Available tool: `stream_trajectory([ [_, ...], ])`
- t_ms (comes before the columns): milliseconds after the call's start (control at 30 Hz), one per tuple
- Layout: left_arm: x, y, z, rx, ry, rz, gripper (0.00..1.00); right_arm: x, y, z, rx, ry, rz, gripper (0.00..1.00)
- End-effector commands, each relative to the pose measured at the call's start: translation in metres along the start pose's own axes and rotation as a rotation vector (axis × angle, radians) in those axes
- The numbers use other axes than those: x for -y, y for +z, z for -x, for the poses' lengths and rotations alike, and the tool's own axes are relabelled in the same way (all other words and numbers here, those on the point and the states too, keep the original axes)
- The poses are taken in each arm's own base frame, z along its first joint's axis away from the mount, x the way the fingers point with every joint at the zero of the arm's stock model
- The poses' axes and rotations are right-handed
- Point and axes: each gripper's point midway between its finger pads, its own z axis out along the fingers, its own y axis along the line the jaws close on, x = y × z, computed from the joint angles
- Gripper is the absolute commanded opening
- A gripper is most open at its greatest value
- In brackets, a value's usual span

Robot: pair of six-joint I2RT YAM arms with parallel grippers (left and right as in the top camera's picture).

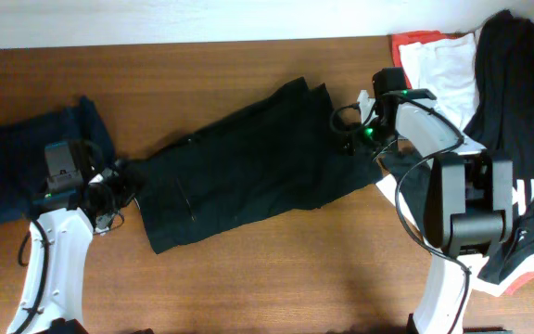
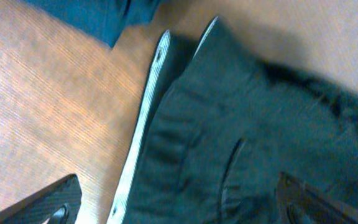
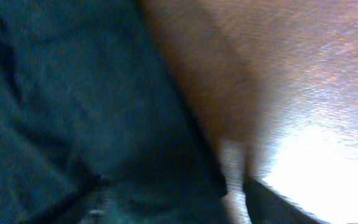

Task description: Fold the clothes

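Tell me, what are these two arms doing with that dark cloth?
Two robot arms are set to fold clothes. A dark garment lies stretched across the table, folded in half lengthwise. The left hand hangs open over its waistband end; the right hand is at the opposite end, its grip too blurred to judge. A pile of clothes waits at the far right.

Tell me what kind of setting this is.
Probably a robot lab bench for laundry-folding trials: a wooden table with the left arm and right arm at it, dark trousers lying between them, and a pile of clothes waiting at the right.
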Motion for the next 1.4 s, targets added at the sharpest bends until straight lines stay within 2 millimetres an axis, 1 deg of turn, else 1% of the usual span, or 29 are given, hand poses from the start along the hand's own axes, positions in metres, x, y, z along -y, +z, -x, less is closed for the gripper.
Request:
stream_trajectory([
  [0,-0.002,-0.001,-0.010,-0.033,0.066,0.009,0.99,0.007,0.014,-0.032,-0.138,0.034,-0.064,0.04],
  [67,-0.001,-0.001,-0.011,-0.037,0.167,0.003,0.99,0.061,-0.004,-0.067,-0.240,0.285,-0.342,0.04],
  [100,0.000,-0.001,-0.011,-0.040,0.215,-0.006,0.99,0.077,-0.017,-0.088,-0.307,0.401,-0.413,0.04],
  [133,0.003,-0.001,-0.013,-0.047,0.249,-0.026,0.99,0.083,-0.023,-0.101,-0.351,0.463,-0.431,0.04],
  [167,0.009,-0.002,-0.015,-0.056,0.298,-0.061,0.99,0.087,-0.035,-0.123,-0.435,0.544,-0.454,0.04],
  [200,0.011,-0.002,-0.014,-0.051,0.315,-0.068,0.99,0.086,-0.041,-0.133,-0.480,0.562,-0.461,0.04],
  [233,0.013,-0.002,-0.012,-0.042,0.319,-0.077,0.99,0.082,-0.045,-0.136,-0.492,0.556,-0.459,0.04],
  [267,0.021,-0.002,-0.011,-0.035,0.353,-0.115,0.99,0.078,-0.048,-0.132,-0.472,0.558,-0.441,0.12],
  [333,0.029,-0.002,-0.009,-0.017,0.378,-0.137,0.99,0.078,-0.056,-0.117,-0.396,0.568,-0.418,0.44],
  [367,0.034,-0.001,-0.010,-0.011,0.406,-0.146,0.99,0.080,-0.067,-0.099,-0.319,0.575,-0.405,0.50],
  [400,0.039,-0.001,-0.009,-0.001,0.420,-0.156,0.99,0.084,-0.079,-0.081,-0.246,0.571,-0.391,0.50],
  [433,0.051,0.000,-0.008,0.023,0.452,-0.183,0.99,0.088,-0.093,-0.053,-0.152,0.557,-0.372,0.50],
  [500,0.077,0.002,-0.012,0.035,0.522,-0.276,0.98,0.084,-0.102,-0.021,-0.048,0.491,-0.317,0.50],
  [533,0.093,0.012,-0.016,0.032,0.554,-0.321,0.98,0.077,-0.101,-0.006,-0.009,0.437,-0.256,0.52],
  [567,0.104,0.026,-0.020,0.015,0.575,-0.359,0.98,0.074,-0.100,0.001,0.014,0.423,-0.235,0.54],
  [633,0.128,0.048,-0.027,-0.013,0.611,-0.471,0.94,0.075,-0.100,0.003,0.023,0.422,-0.234,0.56],
  [733,0.148,0.083,-0.031,0.010,0.661,-0.527,0.90,0.071,-0.099,0.002,0.016,0.420,-0.216,0.56],
  [800,0.152,0.093,-0.034,0.010,0.673,-0.536,0.89,0.070,-0.099,0.001,0.014,0.420,-0.212,0.56],
  [833,0.152,0.095,-0.035,0.010,0.674,-0.533,0.81,0.070,-0.099,0.001,0.014,0.420,-0.212,0.56],
  [867,0.149,0.096,-0.037,-0.005,0.670,-0.525,0.60,0.070,-0.099,0.001,0.014,0.420,-0.212,0.56],
  [900,0.145,0.097,-0.040,-0.023,0.664,-0.514,0.33,0.071,-0.099,0.002,0.014,0.420,-0.212,0.55],
  [933,0.141,0.099,-0.045,-0.050,0.655,-0.501,0.11,0.071,-0.099,0.003,0.017,0.419,-0.212,0.50],
  [967,0.137,0.097,-0.049,-0.075,0.641,-0.488,0.06,0.070,-0.095,0.004,0.019,0.389,-0.200,0.49],
  [1033,0.132,0.091,-0.054,-0.102,0.633,-0.472,0.05,0.063,-0.089,0.007,0.023,0.339,-0.151,0.49],
  [1167,0.125,0.081,-0.057,-0.128,0.619,-0.454,0.02,0.057,-0.087,0.029,0.102,0.324,-0.093,0.48],
  [1267,0.124,0.081,-0.058,-0.133,0.617,-0.451,0.02,0.057,-0.067,0.024,0.051,0.333,-0.074,0.48],
  [1300,0.124,0.081,-0.058,-0.134,0.617,-0.451,0.02,0.058,-0.059,0.022,0.030,0.337,-0.072,0.38],
  [1333,0.124,0.081,-0.058,-0.134,0.617,-0.451,0.02,0.058,-0.057,0.022,0.028,0.337,-0.072,0.16],
  [1367,0.124,0.080,-0.059,-0.137,0.616,-0.449,0.02,0.058,-0.057,0.022,0.030,0.336,-0.072,0.10],
])
